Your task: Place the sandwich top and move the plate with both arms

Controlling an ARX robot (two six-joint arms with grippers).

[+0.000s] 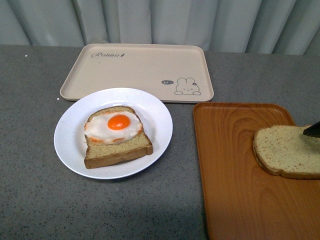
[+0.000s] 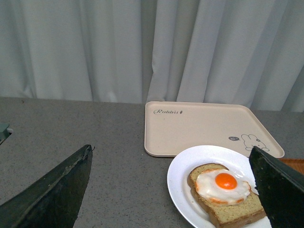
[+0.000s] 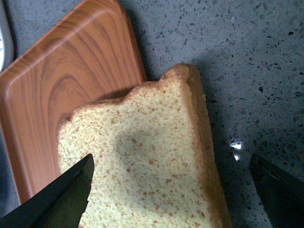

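Note:
The sandwich top is a plain speckled slice lying at the right edge of the orange tray. In the right wrist view the slice overhangs the tray's edge onto the grey table. My right gripper hovers open above it, one finger over each side; only a black fingertip shows in the front view. The white plate holds a bread slice with a fried egg. My left gripper is open and empty, short of the plate, and is out of the front view.
A beige rabbit-print tray lies behind the plate, near the curtain. The orange tray sits just right of the plate. Grey speckled tabletop surrounds everything.

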